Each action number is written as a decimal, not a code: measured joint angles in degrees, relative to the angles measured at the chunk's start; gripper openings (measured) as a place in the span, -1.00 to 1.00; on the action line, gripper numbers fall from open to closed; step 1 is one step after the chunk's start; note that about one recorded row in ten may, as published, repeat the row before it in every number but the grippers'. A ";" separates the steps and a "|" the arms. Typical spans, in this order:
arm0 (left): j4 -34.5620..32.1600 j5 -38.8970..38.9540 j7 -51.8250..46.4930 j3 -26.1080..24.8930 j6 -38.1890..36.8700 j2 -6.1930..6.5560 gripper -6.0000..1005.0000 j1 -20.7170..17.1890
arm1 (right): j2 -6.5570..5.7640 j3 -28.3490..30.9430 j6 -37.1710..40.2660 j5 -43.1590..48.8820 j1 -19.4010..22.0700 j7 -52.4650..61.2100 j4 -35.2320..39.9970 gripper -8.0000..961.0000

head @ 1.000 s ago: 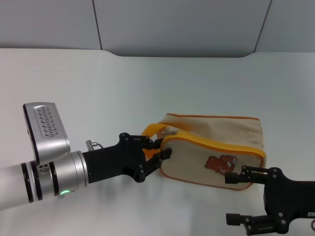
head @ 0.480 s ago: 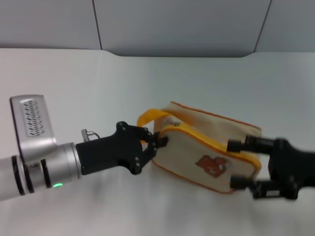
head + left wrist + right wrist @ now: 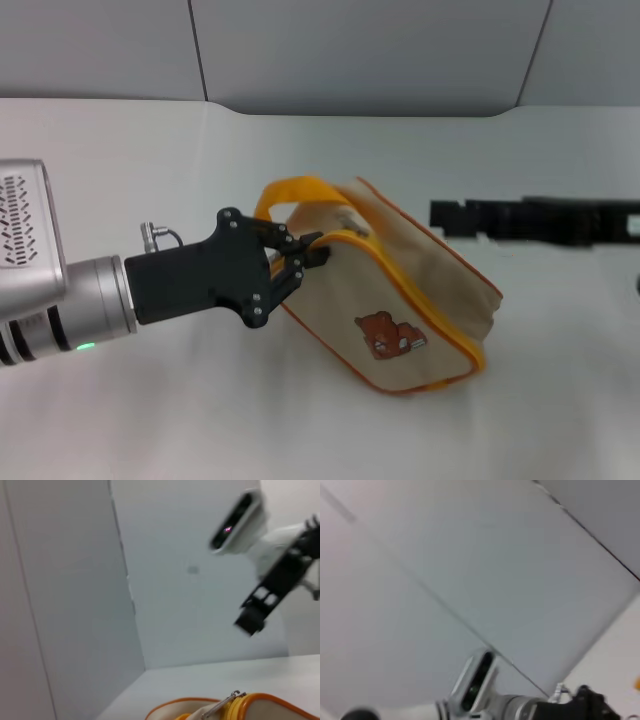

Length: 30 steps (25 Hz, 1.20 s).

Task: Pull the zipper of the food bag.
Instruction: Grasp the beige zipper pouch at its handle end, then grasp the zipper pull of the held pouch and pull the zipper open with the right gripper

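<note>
Head view shows the left gripper [image 3: 305, 255] reaching in from the robot's left, its black fingers [image 3: 290, 245] pinched shut at the near corner of the food bag [image 3: 400, 290], right beside the orange handle [image 3: 290, 192] and the yellow-edged seam. The bag is lifted at its left end above the white table [image 3: 150, 420], turned at an angle, its far end pointing toward the robot's right. It is a boxy beige pouch with orange-yellow piping and a small brown bear patch [image 3: 385, 335] on the side facing the camera. Farther back on the right, the right gripper [image 3: 450, 215] hangs above the table as a dark blur, clear of the bag; whether its fingers are open or closed cannot be told.

Left wrist view adds what the head view hides: the zipper [image 3: 220, 706], a small silver tab, sticks out from the yellow seam at the bag's top edge, and the right arm [image 3: 270, 587] hangs in the air beyond. Right wrist view shows mostly the grey wall [image 3: 470, 555], with the left arm [image 3: 520, 707] low in the picture and only a sliver of the bag's orange at the right edge.
</note>
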State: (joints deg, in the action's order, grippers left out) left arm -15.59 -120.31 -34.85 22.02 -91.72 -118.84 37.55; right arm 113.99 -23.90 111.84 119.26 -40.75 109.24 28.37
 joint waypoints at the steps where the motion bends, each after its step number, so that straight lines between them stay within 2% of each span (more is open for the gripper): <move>1: -0.54 0.09 0.19 -0.05 -0.50 -0.01 -0.86 0.48 | -0.07 -0.22 -1.06 0.07 -0.70 2.80 0.00 0.62; 6: -1.46 0.14 0.81 -0.01 -0.80 -0.13 -0.86 1.22 | -0.31 -3.82 -7.16 0.17 -3.61 12.47 -0.08 0.62; 15: -1.50 0.86 2.53 0.37 -1.25 -0.16 -0.87 1.31 | -0.19 -4.61 -9.32 0.08 -4.98 14.28 -0.08 0.61; 26: -1.55 0.96 3.13 0.40 -2.06 -0.25 -0.87 1.99 | 0.13 -7.82 -12.41 0.21 -5.09 19.62 -0.08 0.19; 30: -1.56 0.97 3.20 0.40 -2.05 -0.30 -0.87 2.10 | 0.28 -8.25 -13.63 0.07 -5.06 22.04 -0.10 -0.18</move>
State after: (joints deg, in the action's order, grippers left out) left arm -17.14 -119.35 -31.64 22.41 -93.77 -119.15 39.65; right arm 114.27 -32.15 98.21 119.33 -45.81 131.28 28.28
